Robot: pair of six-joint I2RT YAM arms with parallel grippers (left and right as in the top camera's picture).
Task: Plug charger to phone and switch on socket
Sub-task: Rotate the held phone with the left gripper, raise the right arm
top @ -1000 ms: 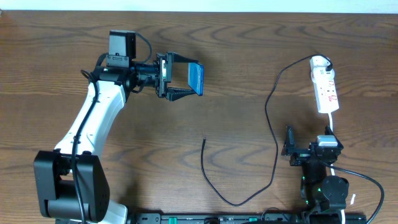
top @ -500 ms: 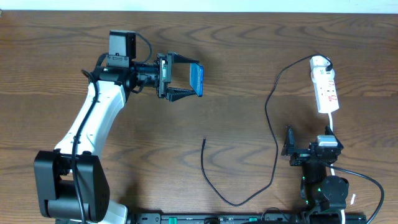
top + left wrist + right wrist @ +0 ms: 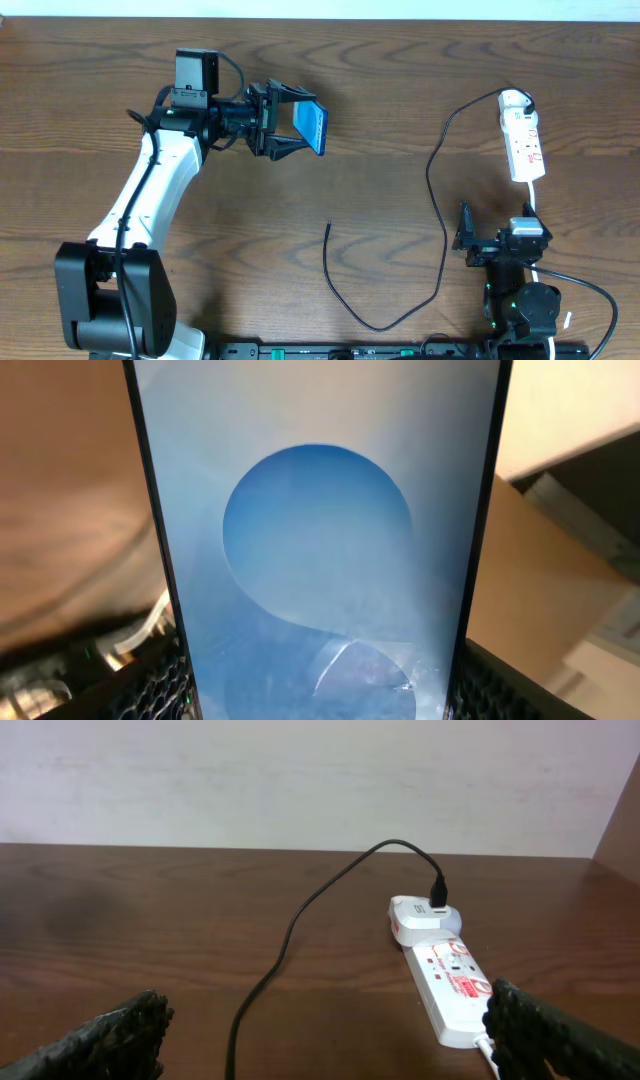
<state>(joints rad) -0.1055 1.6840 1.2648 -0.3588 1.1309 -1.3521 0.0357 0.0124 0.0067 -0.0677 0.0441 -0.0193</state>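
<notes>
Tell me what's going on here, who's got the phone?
The left claw grips the black-edged smartphone with a light blue screen, raised off the brown wooden table. The right claw sits open and empty, facing the narrow white power strip. The thin black charger cable runs from the strip's far end; its free tip lies on the table, not yet in the phone.
</notes>
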